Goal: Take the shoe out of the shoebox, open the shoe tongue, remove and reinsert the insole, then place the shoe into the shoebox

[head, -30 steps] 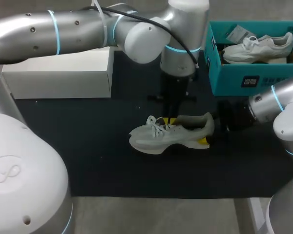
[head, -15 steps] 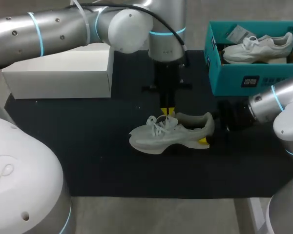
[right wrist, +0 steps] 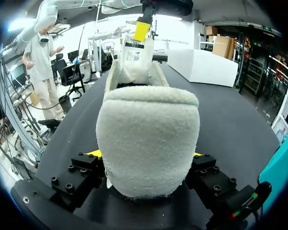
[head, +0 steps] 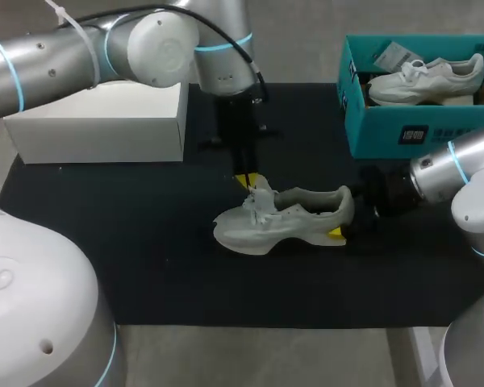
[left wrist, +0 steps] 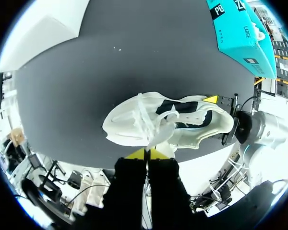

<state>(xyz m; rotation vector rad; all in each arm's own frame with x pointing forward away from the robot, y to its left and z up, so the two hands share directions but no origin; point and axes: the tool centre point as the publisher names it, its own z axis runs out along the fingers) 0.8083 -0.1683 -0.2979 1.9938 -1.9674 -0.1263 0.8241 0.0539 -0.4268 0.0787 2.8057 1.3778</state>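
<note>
The shoe (head: 282, 224) lies crosswise, toe leftward; right tool (right wrist: 146, 162) clamps its heel (right wrist: 146, 127), left tool (left wrist: 146, 153) pinches its tongue (right wrist: 133, 62).

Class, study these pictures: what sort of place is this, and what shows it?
Probably a robotics test bench: a left arm and a right arm hold a pale shoe on a black mat, near a teal shoebox.
</note>
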